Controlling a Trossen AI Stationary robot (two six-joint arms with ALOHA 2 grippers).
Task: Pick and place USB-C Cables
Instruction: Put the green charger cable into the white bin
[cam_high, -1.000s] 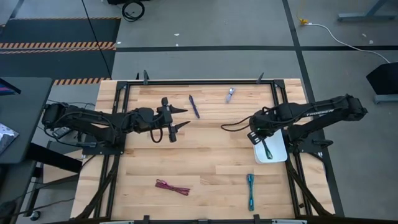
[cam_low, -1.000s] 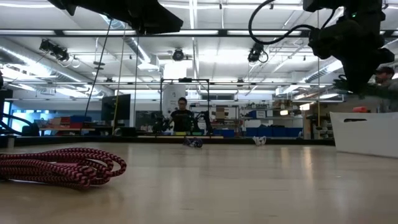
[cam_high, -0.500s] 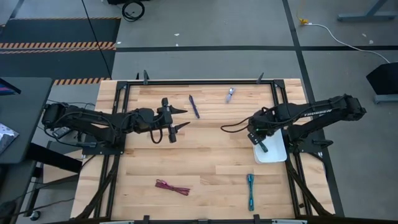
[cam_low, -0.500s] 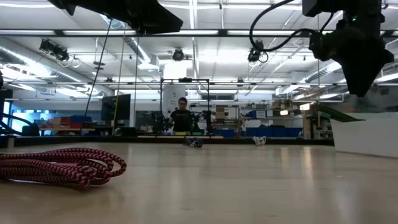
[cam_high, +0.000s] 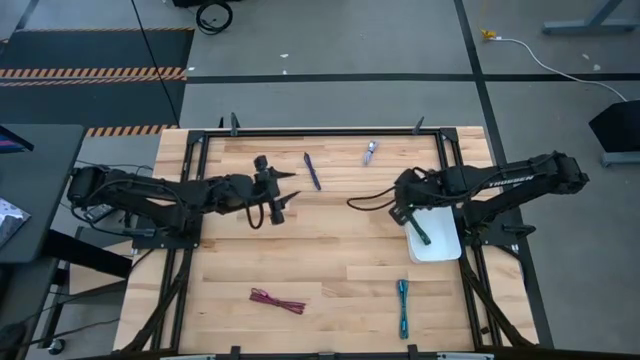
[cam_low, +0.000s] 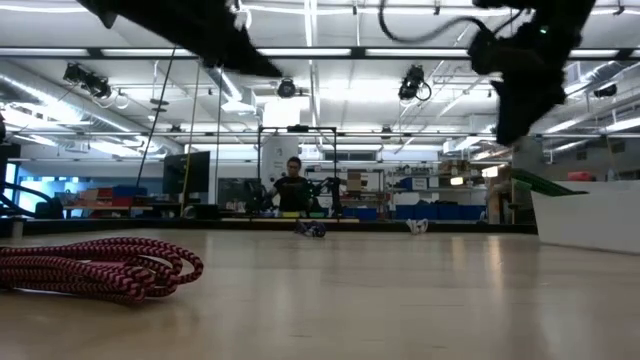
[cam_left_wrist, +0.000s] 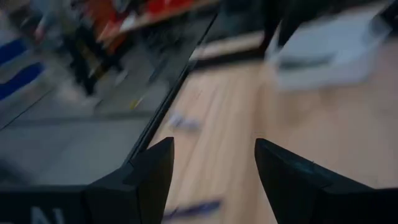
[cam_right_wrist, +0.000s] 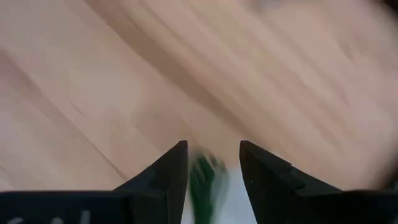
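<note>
The green cable (cam_high: 422, 231) lies in the white tray (cam_high: 445, 245) at the table's right edge. In the low view its end (cam_low: 545, 183) sticks out over the tray's rim (cam_low: 590, 215). My right gripper (cam_high: 404, 211) hangs open just left of the tray, above the cable's end (cam_right_wrist: 205, 179) and clear of it. My left gripper (cam_high: 290, 187) is open in mid-air left of centre, near the dark purple cable (cam_high: 313, 170). The lilac cable (cam_high: 370, 152) lies by the far edge. The maroon cable (cam_high: 278, 299) and the teal cable (cam_high: 402, 305) lie near the near edge.
Black frame rails run along the table's far edge (cam_high: 330, 131) and down both sides. Bare wood lies between the two arms in the table's middle (cam_high: 340, 235). A person (cam_low: 292, 185) sits far off in the room behind.
My right gripper has let go of the green cable, which hung from it over the tray and now lies in the tray. The gripper has then moved toward the table's left, off the tray. My left gripper has shifted a little toward the far edge.
</note>
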